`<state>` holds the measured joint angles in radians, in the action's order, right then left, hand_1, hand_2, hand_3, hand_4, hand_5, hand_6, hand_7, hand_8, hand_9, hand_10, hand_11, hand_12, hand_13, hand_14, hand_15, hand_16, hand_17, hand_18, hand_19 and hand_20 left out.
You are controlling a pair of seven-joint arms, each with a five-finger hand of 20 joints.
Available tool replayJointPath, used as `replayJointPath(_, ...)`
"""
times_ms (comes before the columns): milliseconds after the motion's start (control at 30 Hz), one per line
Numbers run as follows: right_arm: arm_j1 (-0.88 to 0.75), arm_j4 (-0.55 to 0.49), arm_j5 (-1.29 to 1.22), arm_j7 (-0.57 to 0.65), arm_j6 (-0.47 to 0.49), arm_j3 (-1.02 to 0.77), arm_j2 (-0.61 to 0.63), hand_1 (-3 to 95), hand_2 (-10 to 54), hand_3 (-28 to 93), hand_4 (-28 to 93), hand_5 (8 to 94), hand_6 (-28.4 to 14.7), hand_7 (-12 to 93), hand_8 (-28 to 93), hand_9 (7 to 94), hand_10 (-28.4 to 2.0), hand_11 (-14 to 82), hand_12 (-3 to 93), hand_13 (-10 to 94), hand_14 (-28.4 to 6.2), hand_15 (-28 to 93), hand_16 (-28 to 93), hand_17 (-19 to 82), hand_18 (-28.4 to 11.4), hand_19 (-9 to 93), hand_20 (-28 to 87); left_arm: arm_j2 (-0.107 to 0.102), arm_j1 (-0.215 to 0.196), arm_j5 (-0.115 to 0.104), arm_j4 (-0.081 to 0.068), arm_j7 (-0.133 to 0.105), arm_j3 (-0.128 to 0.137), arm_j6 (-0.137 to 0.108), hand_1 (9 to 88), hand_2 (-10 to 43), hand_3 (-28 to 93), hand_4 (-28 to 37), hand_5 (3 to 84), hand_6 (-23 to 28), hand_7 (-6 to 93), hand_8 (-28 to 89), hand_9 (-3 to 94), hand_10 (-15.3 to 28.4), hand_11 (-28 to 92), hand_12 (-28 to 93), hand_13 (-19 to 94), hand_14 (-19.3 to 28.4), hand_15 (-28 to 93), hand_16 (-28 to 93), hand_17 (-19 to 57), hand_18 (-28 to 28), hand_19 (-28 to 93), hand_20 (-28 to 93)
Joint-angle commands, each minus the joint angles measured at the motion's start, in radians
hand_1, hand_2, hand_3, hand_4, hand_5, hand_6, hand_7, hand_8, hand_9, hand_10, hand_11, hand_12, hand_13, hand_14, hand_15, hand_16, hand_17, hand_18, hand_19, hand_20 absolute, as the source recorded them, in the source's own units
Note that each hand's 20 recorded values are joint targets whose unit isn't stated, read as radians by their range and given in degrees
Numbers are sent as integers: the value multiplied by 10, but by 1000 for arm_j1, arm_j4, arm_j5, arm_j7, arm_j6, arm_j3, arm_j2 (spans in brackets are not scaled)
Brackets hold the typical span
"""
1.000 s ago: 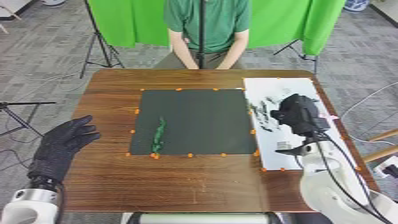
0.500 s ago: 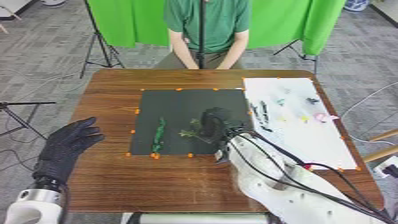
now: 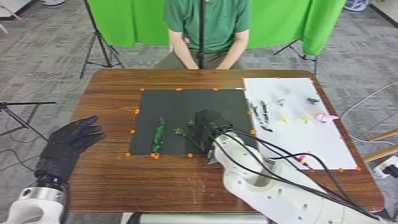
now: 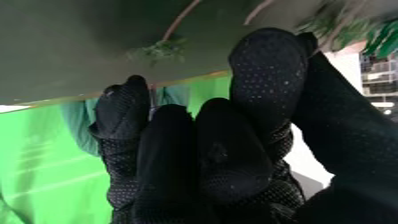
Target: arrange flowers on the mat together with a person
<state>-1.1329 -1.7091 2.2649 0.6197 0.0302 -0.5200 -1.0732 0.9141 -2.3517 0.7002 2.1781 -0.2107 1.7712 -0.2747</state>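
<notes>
Two hands: left (image 3: 71, 142) was at the bench's left edge, well apart from the mat; right (image 3: 210, 122) was over the mat, right of its middle.
Left fingers: loosely spread, held nothing.
Right fingers: in the right wrist view, thumb and finger were pinching 1 leafy sprig by its stem.
Sprig: stuck out left of the right hand, over the mat; couldn't tell if it touched down.
Mat (image 3: 182, 102): 1, dark, lay flat on the brown bench (image 3: 115, 185).
Green stem (image 3: 160, 136): 1, lay lengthwise on the mat, near its left edge, left of the sprig and apart from it.
White sheet (image 3: 302, 137): 1, lay just right of the mat.
Dark stems (image 3: 265, 110): more than 1, on the sheet near its left side; exact count unclear.
Small pieces on sheet: 1 teal (image 3: 281, 102), 1 dark blue (image 3: 313, 100), 2 yellow, 1 pale pink (image 3: 322, 117).
Bright pink piece (image 3: 302, 158): 1, on the right arm's cables, over the sheet's near end.
Orange markers: several, along the mat's edges.
</notes>
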Motion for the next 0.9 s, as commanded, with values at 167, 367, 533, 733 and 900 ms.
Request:
replayJointPath(167, -42, -5, -22, -27, -6, -31, -61, 320, -76, 841, -203, 902, 34, 628, -89, 930, -82, 698, 405, 874, -90, 878, 304, 443, -218, 919, 313, 1, 2, 7, -12, 13, -15, 7, 309, 79, 693, -208, 483, 60, 231, -89, 436, 167, 348, 184, 399, 191, 497, -7, -3, 241, 596, 63)
replayJointPath(367, -23, 22, -18, -6, -61, -25, -90, 309, -64, 842, -209, 905, 35, 624, -86, 933, -80, 694, 406, 880, -89, 874, 301, 448, -218, 923, 310, -2, 15, 7, -17, 16, -23, 11, 309, 79, 693, -207, 482, 60, 231, -89, 436, 166, 348, 184, 399, 191, 498, -7, -3, 241, 596, 63)
replayJointPath(533, -25, 31, -26, 13, -62, -39, -95, 310, -58, 847, -206, 907, 37, 620, -83, 936, -79, 690, 408, 888, -86, 869, 303, 451, -218, 925, 305, -4, 19, 10, -18, 19, -25, 13, 309, 79, 693, -207, 482, 60, 231, -88, 436, 167, 348, 184, 399, 192, 498, -7, -3, 241, 596, 63)
replayJointPath(733, -36, 31, -40, 2, -35, -59, -113, 307, -50, 847, -207, 908, 37, 617, -82, 937, -79, 686, 411, 890, -81, 865, 307, 454, -219, 928, 301, -4, 22, 10, -21, 24, -24, 15, 308, 79, 694, -207, 483, 62, 230, -89, 436, 167, 348, 183, 398, 191, 497, -8, -3, 241, 595, 63)
replayJointPath(900, -38, 32, -54, -6, -39, -62, -123, 304, -42, 843, -207, 908, 36, 611, -82, 936, -80, 681, 413, 887, -81, 862, 312, 452, -218, 928, 298, -8, 31, 10, -25, 24, -29, 17, 309, 79, 693, -207, 483, 61, 231, -88, 436, 167, 348, 184, 398, 192, 498, -7, -3, 241, 595, 63)
